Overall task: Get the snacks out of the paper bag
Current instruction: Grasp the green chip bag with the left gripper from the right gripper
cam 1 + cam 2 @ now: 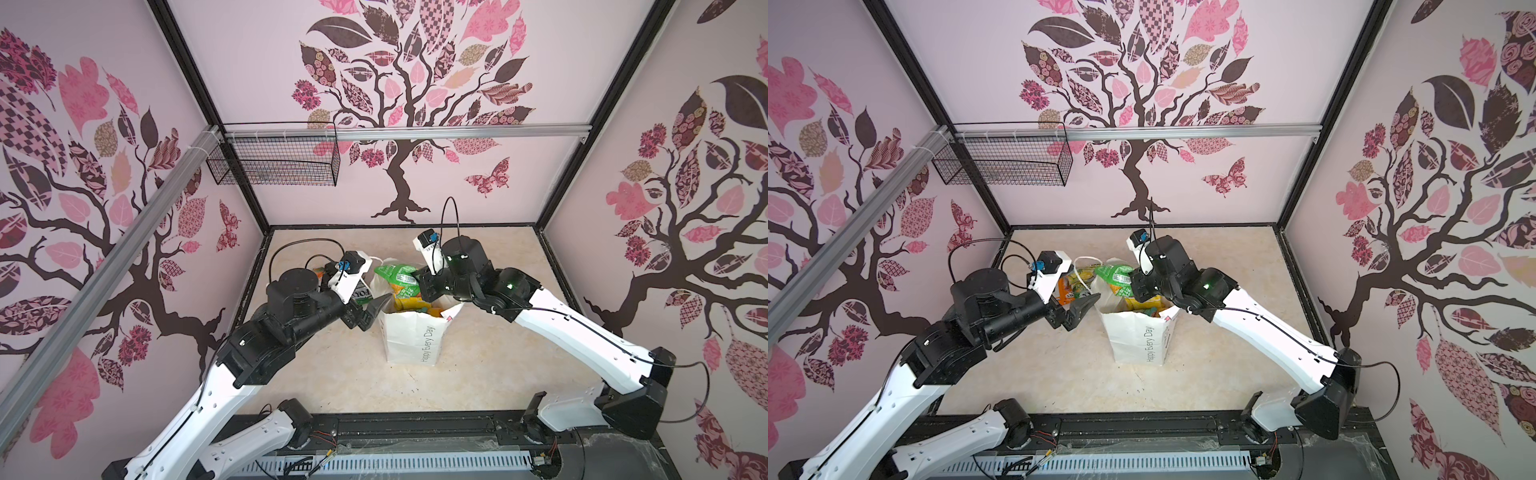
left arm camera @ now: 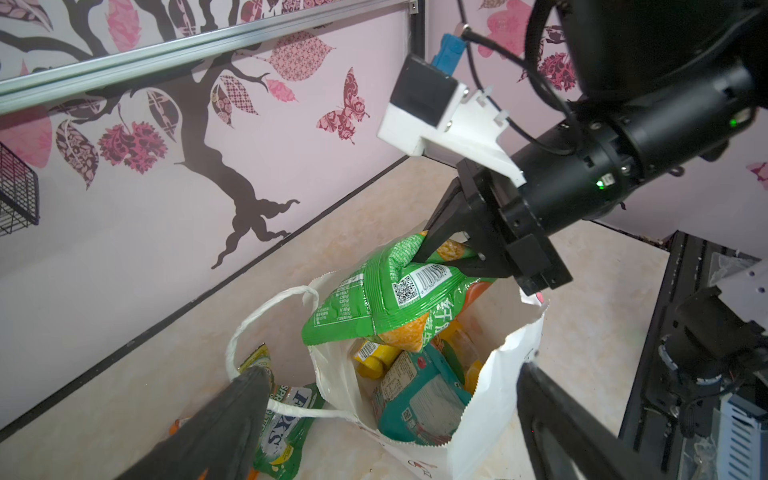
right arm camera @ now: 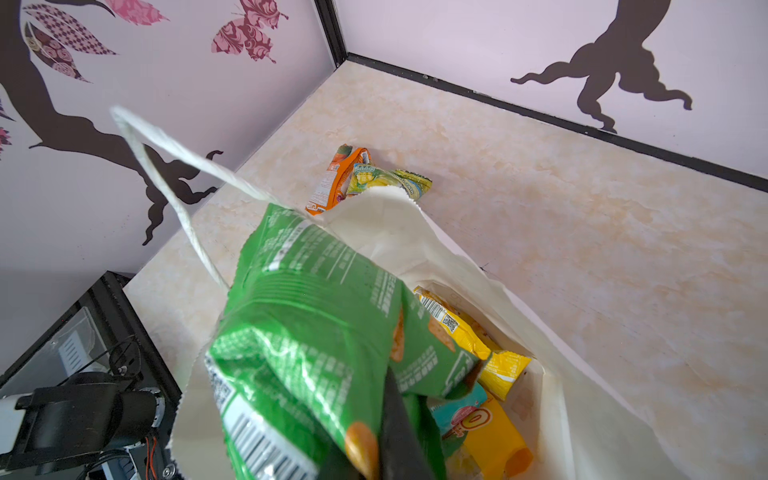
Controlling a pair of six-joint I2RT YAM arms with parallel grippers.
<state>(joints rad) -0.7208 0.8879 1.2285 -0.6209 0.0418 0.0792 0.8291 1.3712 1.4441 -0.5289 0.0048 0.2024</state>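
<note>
Jaws gaped on my left gripper (image 1: 380, 309), idle centre-left beside the paper bag (image 1: 411, 336); just right, my right gripper (image 2: 426, 255) was clamped on a corner of the green packet (image 2: 374, 303), its length trailing left over the bag mouth. I judged straight up the clean way out.

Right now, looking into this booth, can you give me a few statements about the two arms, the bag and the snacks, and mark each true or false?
1. The right pincer pinches a green crinkly plastic snack packet above the mouth of the white paper carrier bag. True.
2. The left pincer holds a packet too. False: it is open next to the bag, holding nothing.
3. The bag has tipped over. False: it stands upright on the beige table.
4. Packets lie on the table outside the bag. True: an orange packet and a green-yellow packet.
5. The bag is empty. False: a yellow packet and a teal packet lie inside.
</note>
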